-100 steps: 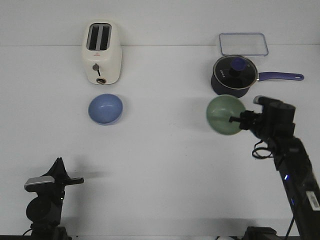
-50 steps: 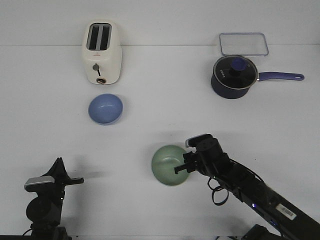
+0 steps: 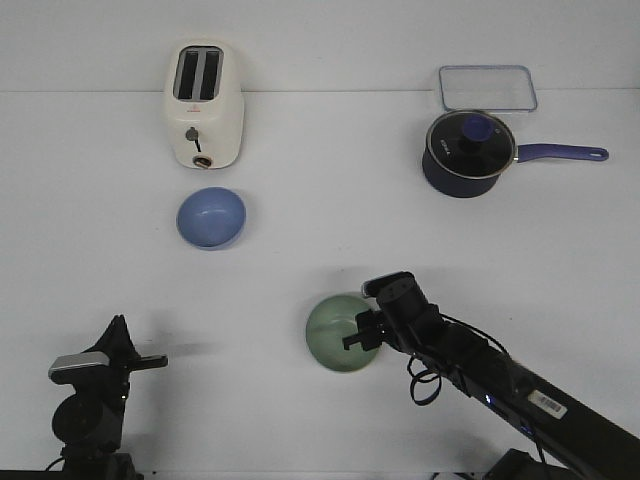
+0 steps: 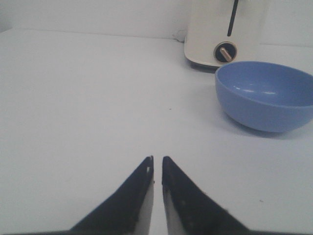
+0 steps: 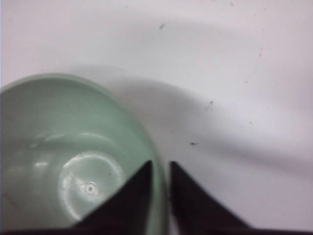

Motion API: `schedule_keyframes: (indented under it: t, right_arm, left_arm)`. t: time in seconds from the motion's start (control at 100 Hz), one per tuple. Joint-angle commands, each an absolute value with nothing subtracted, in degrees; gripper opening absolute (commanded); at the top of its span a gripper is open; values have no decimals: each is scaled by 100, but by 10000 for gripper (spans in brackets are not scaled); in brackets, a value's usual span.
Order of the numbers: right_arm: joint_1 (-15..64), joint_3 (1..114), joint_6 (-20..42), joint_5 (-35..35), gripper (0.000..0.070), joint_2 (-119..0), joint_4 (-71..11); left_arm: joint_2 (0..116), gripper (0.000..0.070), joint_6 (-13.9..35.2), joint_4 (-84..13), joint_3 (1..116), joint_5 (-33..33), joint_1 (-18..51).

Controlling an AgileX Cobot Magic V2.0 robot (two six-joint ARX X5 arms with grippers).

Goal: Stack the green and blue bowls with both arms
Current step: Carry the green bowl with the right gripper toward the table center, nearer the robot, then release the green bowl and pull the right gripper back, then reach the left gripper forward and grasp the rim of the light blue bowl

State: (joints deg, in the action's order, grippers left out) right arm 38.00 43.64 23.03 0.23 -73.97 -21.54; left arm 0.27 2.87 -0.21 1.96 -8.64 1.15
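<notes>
The pale green bowl [image 3: 338, 332] rests on the white table near the front middle. My right gripper [image 3: 358, 338] is opening at its right rim, one finger inside and one outside; the right wrist view shows the bowl [image 5: 63, 161]. The blue bowl [image 3: 211, 217] stands upright on the table in front of the toaster, far from the green one. It also shows in the left wrist view [image 4: 266, 95]. My left gripper [image 3: 150, 362] rests at the front left, shut and empty [image 4: 157, 161], well short of the blue bowl.
A cream toaster [image 3: 204, 104] stands behind the blue bowl. A dark blue lidded saucepan [image 3: 468, 152] with a handle pointing right and a clear lidded container [image 3: 487, 87] are at the back right.
My right arm carried the green bowl from beside the saucepan down to the front middle of the table, then shifted it slightly. The left arm and blue bowl have not moved.
</notes>
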Motion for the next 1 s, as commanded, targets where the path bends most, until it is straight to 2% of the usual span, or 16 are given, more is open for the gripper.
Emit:
schedule_keyframes:
  t: [0.0,0.12,0.28,0.48,0.65,0.88,0.99]
  right_arm:
    - [3861,4412,2255,45,348,-7459,-2106]
    - [3850,4412,1997,362,348,-7015,-2134]
    - [4023,4333,1809,731,347,-5706,-2327]
    - [4952,3479,2023,1466,340,-3804,-2228]
    - [5631,2875,2182,2051,341,-2893,-2241]
    - [5833,2773,2252,2154,340,-2620,-2276]
    - [5833,2770,2270,2150,340,-2626,-2276]
  left_arm:
    - [19,14,246,49,82,-836,113]
    - [19,14,246,49,80,-834,113]
    - [19,15,246,49,82,-836,113]
    - [19,15,246,51,80,-836,113]
    - [19,14,283,45,82,-834,113]
    - [19,12,1806,51,82,-773,113]
    - [34,11,2110,123,252,-432,113]
